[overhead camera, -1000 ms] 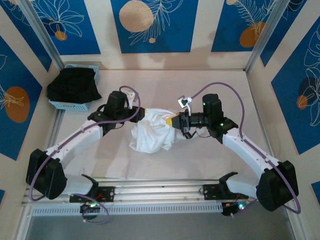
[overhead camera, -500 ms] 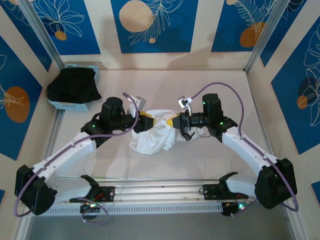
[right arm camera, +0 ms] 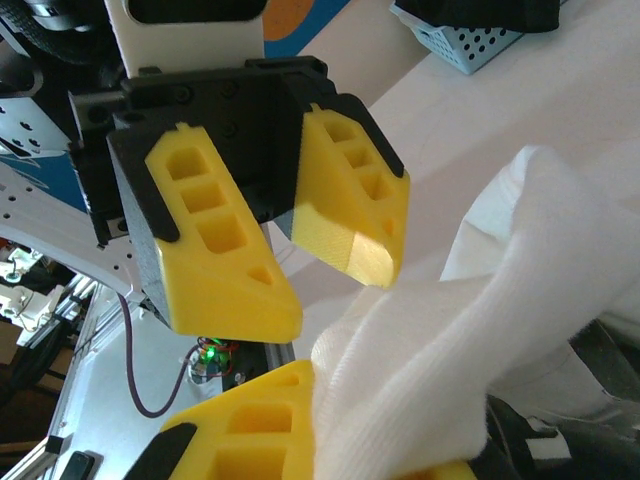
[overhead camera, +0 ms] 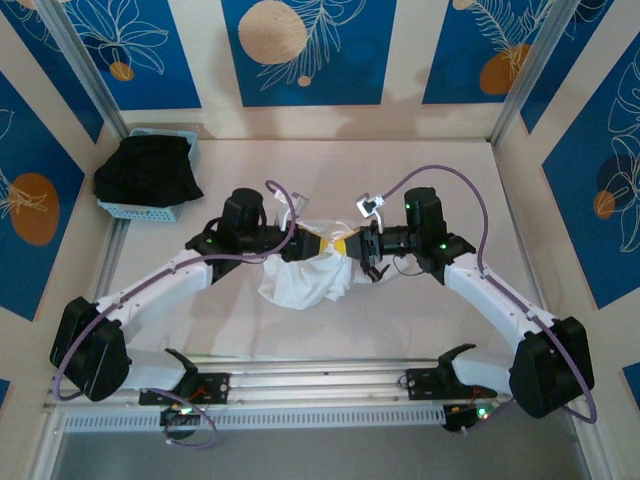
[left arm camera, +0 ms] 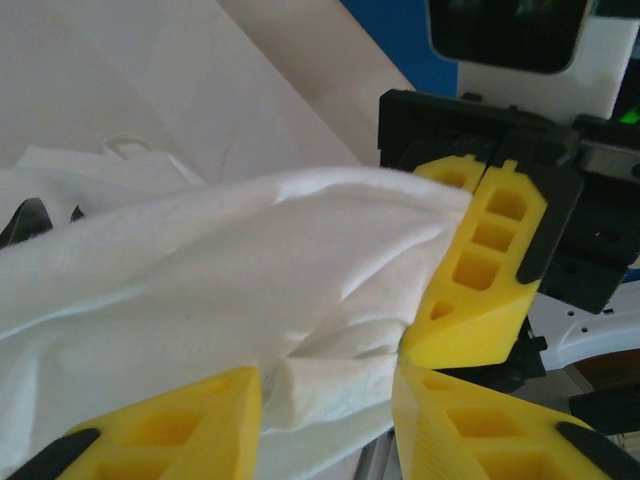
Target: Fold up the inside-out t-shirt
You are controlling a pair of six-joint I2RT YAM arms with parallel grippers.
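Observation:
The inside-out t-shirt (overhead camera: 303, 273) lies bunched in a white heap at mid table. One bunch of it is lifted, and my right gripper (overhead camera: 347, 244) is shut on that bunch; the cloth (right arm camera: 470, 340) is pinched between its yellow fingers (right arm camera: 250, 430). My left gripper (overhead camera: 316, 245) faces it nose to nose. Its jaws stand apart and empty, just short of a fold of the same cloth (left arm camera: 330, 385), just below the right gripper's fingers (left arm camera: 485, 260). In the right wrist view the left gripper's fingers (right arm camera: 355, 200) show a gap between them.
A blue basket (overhead camera: 128, 208) holding a black garment (overhead camera: 148, 172) stands at the back left corner. Patterned walls close the table on three sides. A metal rail (overhead camera: 320, 375) runs along the near edge between the arm bases.
My left gripper has moved right along the shirt until it meets the right gripper, and its jaws are as far apart as before. The right arm has stayed put.

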